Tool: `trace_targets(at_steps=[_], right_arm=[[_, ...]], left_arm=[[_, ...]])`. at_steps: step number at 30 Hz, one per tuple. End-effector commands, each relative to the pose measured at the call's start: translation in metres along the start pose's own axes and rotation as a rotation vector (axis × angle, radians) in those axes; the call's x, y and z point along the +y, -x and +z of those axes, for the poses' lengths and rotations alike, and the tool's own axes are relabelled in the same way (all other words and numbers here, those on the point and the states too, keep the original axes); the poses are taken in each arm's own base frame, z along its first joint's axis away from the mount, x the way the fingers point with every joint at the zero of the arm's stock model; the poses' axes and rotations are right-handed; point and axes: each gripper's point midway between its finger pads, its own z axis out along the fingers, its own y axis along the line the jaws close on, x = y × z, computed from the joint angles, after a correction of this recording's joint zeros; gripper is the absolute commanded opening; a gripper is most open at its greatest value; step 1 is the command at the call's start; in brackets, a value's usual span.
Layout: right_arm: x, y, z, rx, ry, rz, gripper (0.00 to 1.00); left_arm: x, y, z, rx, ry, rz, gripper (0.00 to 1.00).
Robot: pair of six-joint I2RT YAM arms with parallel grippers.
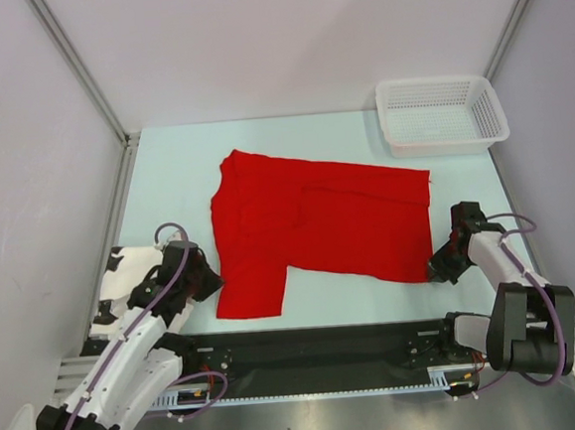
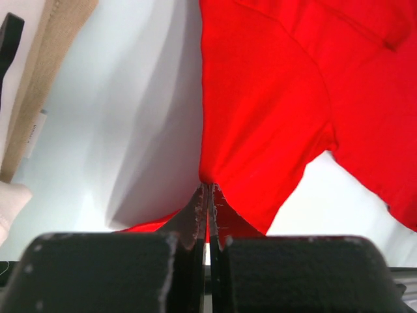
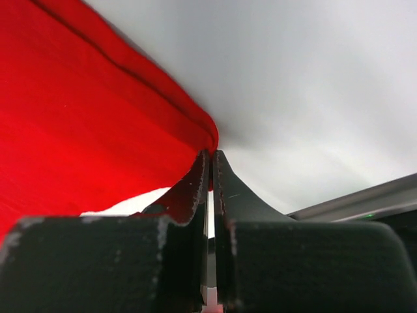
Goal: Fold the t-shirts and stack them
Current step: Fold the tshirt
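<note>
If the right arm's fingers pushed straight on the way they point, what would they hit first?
The red t-shirt. The fingers of the right gripper are shut right at its near corner and seem to be pinching it already, so cloth comes first. Beyond that lies more of the shirt.

A white plastic mesh basket stands upright at the far right corner of the pale blue-green surface, its open side up and its long side running along the far edge. A black strip runs along the surface's near edge, and a grey metal plate lies nearer still. A left post and a right post of aluminium rise from the far corners against plain pale walls. In the left wrist view a tan band lies on the surface; what it is cannot be told.
</note>
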Motion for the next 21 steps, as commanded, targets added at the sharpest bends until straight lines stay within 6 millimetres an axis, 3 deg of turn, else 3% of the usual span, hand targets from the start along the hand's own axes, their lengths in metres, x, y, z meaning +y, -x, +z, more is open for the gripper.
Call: trace_targets(at_steps=[1, 9, 14, 18, 19, 21], right_arm=[[0.001, 0.004, -0.014, -0.03, 0.0, -0.015, 0.0], [0.016, 0.015, -0.021, -0.051, 0.036, -0.088, 0.0], [0.045, 0.045, -0.041, -0.115, 0.086, -0.162, 0.0], [0.06, 0.065, -0.043, -0.13, 0.076, -0.197, 0.0], [0.064, 0.069, -0.042, -0.13, 0.081, -0.2, 0.0], [0.074, 0.077, -0.043, -0.124, 0.103, -0.21, 0.0]], left_arm=[[-0.006, 0.0, -0.01, 0.0, -0.029, -0.022, 0.0], [-0.021, 0.013, -0.022, -0.041, -0.083, 0.018, 0.0], [-0.052, 0.049, -0.019, -0.079, -0.082, 0.114, 0.0], [-0.083, 0.085, -0.012, -0.101, -0.066, 0.211, 0.0], [-0.098, 0.101, -0.018, -0.136, -0.079, 0.215, 0.0], [-0.107, 0.114, -0.007, -0.125, -0.071, 0.231, 0.0]])
